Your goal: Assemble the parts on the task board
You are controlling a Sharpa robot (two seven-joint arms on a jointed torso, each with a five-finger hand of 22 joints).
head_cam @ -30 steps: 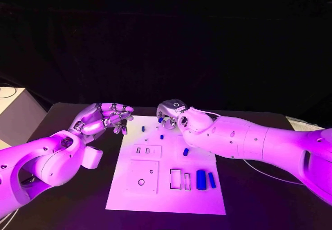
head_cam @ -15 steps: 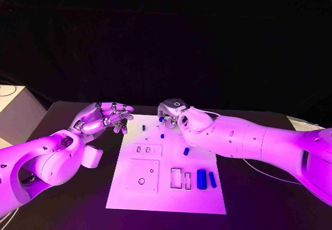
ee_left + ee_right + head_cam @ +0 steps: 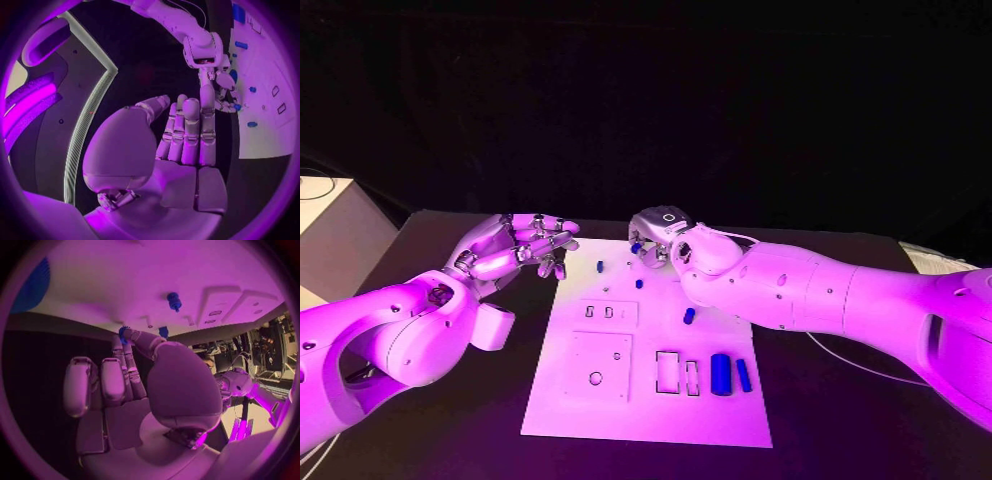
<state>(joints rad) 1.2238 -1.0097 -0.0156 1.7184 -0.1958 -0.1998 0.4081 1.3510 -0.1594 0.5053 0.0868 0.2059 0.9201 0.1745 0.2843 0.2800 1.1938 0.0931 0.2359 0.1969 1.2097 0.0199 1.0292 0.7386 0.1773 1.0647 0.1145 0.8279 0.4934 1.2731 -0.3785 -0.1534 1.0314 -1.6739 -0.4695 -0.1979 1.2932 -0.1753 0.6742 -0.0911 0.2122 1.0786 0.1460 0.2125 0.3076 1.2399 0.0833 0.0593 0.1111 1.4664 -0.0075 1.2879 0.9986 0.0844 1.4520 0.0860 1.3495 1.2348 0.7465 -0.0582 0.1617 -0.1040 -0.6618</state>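
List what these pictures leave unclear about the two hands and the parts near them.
- Right hand: in the head view its own back hides the fingers; whether they grip the blue part at their tips stays unclear in the right wrist view.
- Left hand: fingers curled; the left wrist view clearly shows they hold nothing.
- Board: far edge covered by the right hand.

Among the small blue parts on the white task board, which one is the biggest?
The thick blue cylinder lying near the white task board's front right corner; it is wider than the slim blue bar beside it.
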